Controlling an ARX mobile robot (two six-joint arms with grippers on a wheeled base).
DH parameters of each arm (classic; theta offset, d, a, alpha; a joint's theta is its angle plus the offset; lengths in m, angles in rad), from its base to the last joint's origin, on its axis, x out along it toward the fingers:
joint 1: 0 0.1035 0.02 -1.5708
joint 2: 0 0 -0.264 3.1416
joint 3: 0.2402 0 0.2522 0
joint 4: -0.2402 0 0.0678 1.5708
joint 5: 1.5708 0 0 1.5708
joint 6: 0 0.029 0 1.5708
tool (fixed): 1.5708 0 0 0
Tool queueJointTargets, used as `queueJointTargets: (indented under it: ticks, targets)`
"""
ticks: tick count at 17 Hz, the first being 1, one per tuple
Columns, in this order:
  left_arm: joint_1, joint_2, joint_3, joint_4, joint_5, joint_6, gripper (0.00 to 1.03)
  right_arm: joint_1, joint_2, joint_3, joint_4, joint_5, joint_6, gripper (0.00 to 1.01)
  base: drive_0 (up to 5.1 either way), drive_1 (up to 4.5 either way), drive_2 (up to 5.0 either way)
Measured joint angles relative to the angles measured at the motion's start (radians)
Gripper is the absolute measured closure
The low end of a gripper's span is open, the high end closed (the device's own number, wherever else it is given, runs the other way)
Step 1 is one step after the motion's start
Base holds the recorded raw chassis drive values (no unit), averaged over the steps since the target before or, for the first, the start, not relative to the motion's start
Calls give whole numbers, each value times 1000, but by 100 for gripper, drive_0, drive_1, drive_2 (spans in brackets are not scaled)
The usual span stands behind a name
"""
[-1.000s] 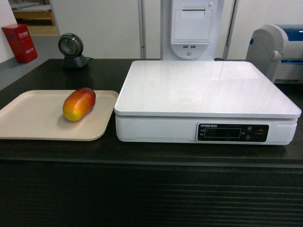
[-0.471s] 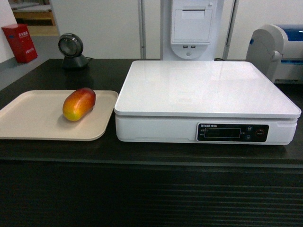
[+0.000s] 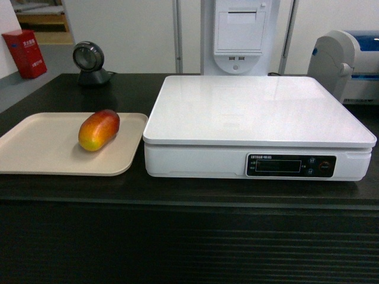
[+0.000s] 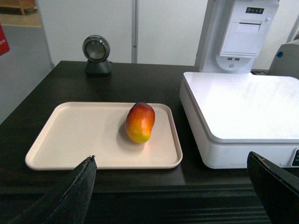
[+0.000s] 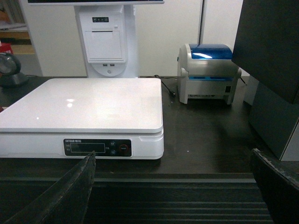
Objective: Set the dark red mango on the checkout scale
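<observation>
The dark red mango (image 3: 99, 130) lies on a beige tray (image 3: 35, 148) at the left of the black checkout counter (image 3: 189, 195); the left wrist view shows the same mango (image 4: 140, 122) on the tray (image 4: 74, 135). The white scale (image 3: 254, 109) sits right of the tray, its platform bare, and appears again as the scale (image 4: 247, 112) and the scale (image 5: 84, 105). My left gripper (image 4: 170, 161) hangs open in front of the counter's edge, short of the tray. My right gripper (image 5: 173, 158) is open too, before the counter's ribbed front. Neither arm shows in the head view.
A round black scanner (image 3: 90, 62) stands at the counter's back left. A white receipt kiosk (image 3: 240, 35) rises behind the scale. A blue-and-grey label printer (image 5: 208, 72) sits to the scale's right, with a dark upright panel (image 5: 271, 70) further right.
</observation>
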Motion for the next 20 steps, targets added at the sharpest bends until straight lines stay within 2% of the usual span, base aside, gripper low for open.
queueJointTargets:
  ticks: [2, 4, 6, 9, 10, 15, 17, 20]
  targets:
    - [69, 306, 94, 232, 137, 40, 5, 0, 0, 0, 0, 0, 0, 3, 0, 0, 0]
    - [111, 587, 245, 311, 259, 67, 5, 0, 0, 0, 0, 0, 0, 3, 0, 0, 0]
    - [126, 852, 422, 263, 328, 79, 5, 0, 0, 0, 0, 0, 0, 3, 0, 0, 0]
    - [137, 1125, 682, 83, 419, 104, 5, 0, 0, 0, 0, 0, 0, 3, 0, 0, 0]
    - [145, 1196, 770, 18, 440, 105, 5, 0, 0, 0, 0, 0, 0, 3, 0, 0, 0]
    - [182, 1377, 1041, -170, 446, 123, 5, 0, 0, 0, 0, 0, 0, 3, 0, 0, 0]
    - [185, 1410, 1133, -218, 449, 126, 5, 0, 0, 0, 0, 0, 0, 3, 0, 0, 0]
    - [174, 1464, 1250, -318, 444, 153, 5, 0, 0, 0, 0, 0, 0, 3, 0, 0, 0]
